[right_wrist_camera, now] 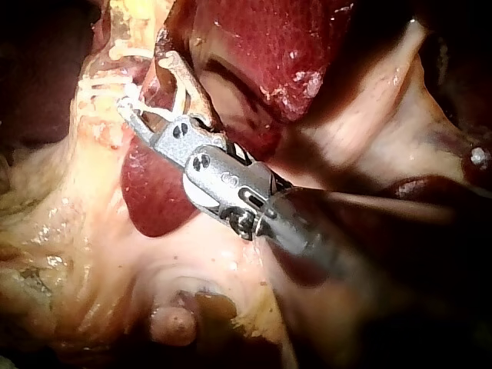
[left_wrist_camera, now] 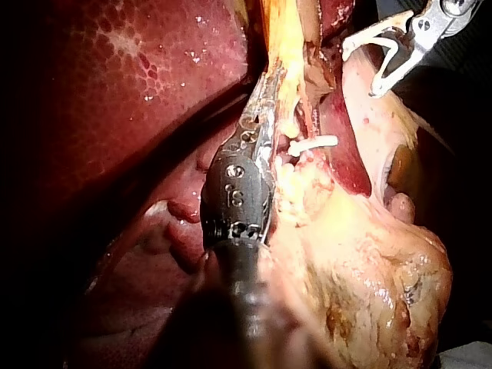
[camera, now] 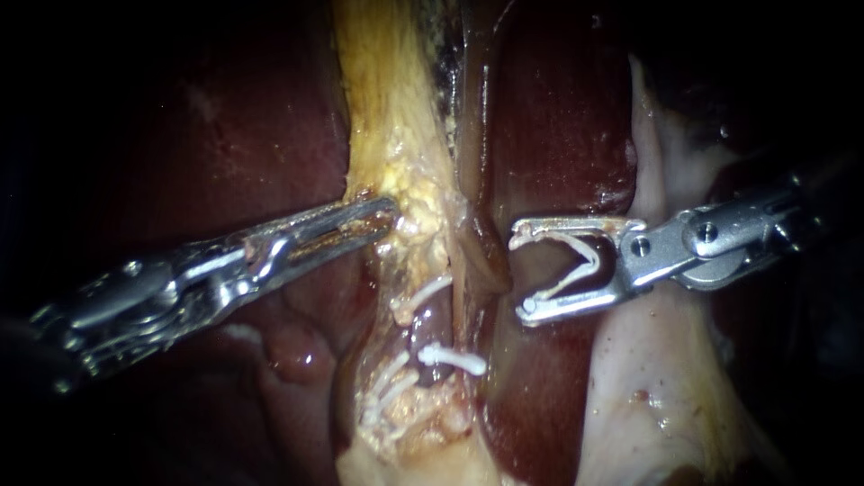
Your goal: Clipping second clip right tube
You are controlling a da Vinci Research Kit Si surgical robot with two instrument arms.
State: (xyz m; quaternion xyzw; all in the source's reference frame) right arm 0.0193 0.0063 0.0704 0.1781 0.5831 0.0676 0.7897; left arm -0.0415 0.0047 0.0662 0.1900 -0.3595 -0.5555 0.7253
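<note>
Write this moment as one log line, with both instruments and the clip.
left instrument: jaws shut on yellow tissue | right instrument: jaws hold open clip | clip: not yet around any tube

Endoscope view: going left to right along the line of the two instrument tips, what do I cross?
left instrument → yellowish fatty tissue strand → clip, held between the jaws of the right instrument, whose shaft runs off to the right

Dark-red liver [left_wrist_camera: 138,77] — pale honeycomb mottling; white clips [camera: 454,358]; yellow fat [camera: 387,81].
</note>
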